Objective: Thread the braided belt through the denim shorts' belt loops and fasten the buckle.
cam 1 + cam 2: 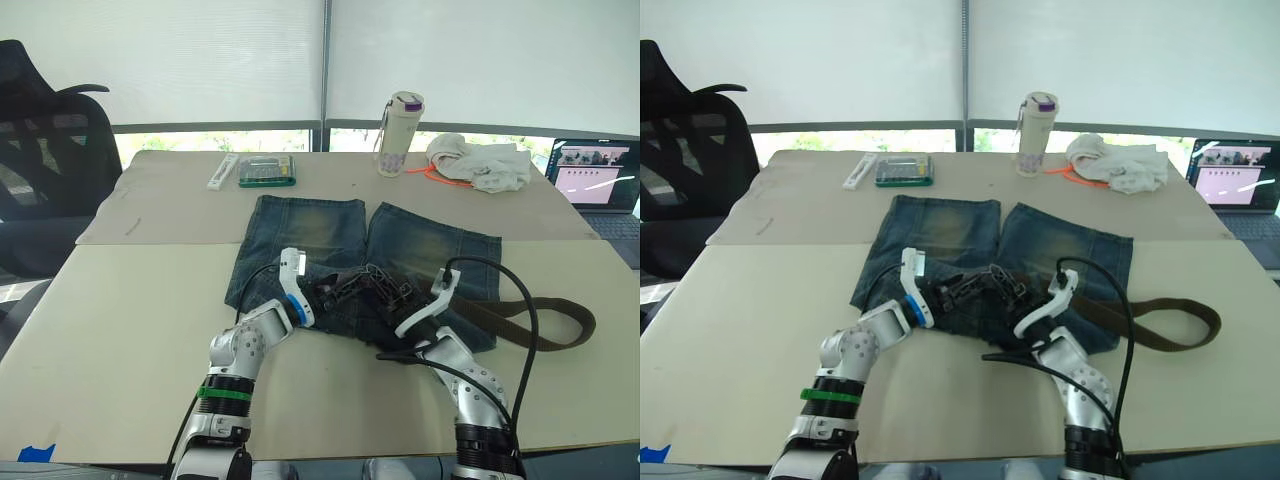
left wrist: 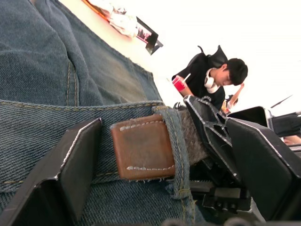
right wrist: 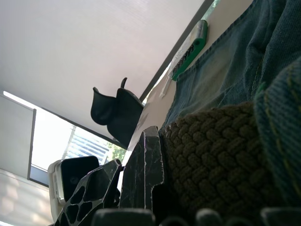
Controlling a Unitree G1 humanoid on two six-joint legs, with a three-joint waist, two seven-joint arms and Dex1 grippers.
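My left gripper [image 2: 155, 160] gapes around the braided belt [image 2: 143, 146]'s brown leather tip at a belt loop [image 2: 176, 150]; my right gripper [image 3: 188, 188] pinches the olive-brown weave.

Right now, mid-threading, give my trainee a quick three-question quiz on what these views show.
1. True or false: the braided belt trails off the denim shorts toward the robot's right.
2. Which lies nearest the laptop? A) white cloth bundle B) green case C) black chair
3. Fill in: in the left wrist view, the brown leather belt tip is poking through a denim ____.

Key: 1 true; 2 A; 3 belt loop.
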